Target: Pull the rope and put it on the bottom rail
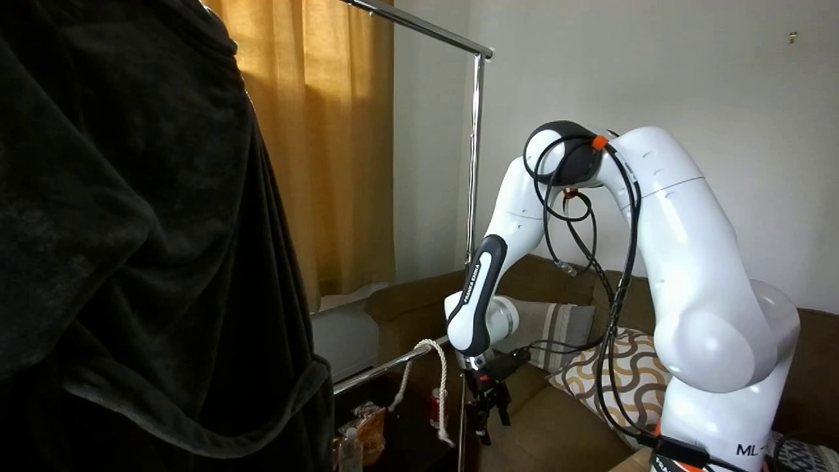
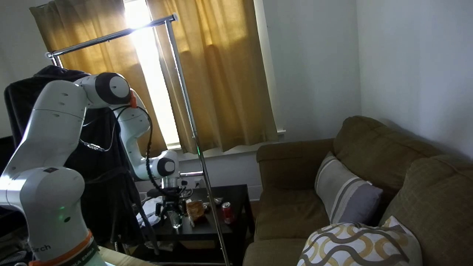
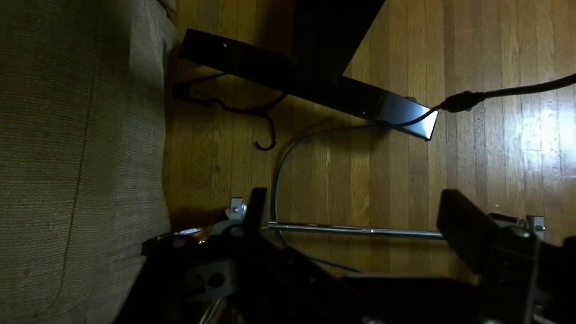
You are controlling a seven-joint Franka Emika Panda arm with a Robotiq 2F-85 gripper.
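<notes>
A white rope (image 1: 442,383) hangs over a horizontal chrome rail (image 1: 377,372) of the clothes rack, with an end hanging down on each side. In an exterior view only a pale strip of the rope (image 2: 190,214) shows beside my gripper (image 2: 172,213). My gripper (image 1: 493,427) points down, to the right of the rope and apart from it in the other exterior view. In the wrist view the fingers of my gripper (image 3: 353,211) are wide apart with nothing between them. A low chrome rail (image 3: 360,230) near the floor shows beyond the fingers. I cannot make out the rope in the wrist view.
The rack's upright post (image 2: 188,107) stands close to my gripper. A dark robe (image 1: 164,262) hangs on the rack. A black table (image 2: 236,192) holds a red can (image 2: 227,213) and an orange bag (image 2: 196,209). A brown sofa (image 2: 282,218) stands beside it. A hanger (image 3: 243,110) lies on the floor.
</notes>
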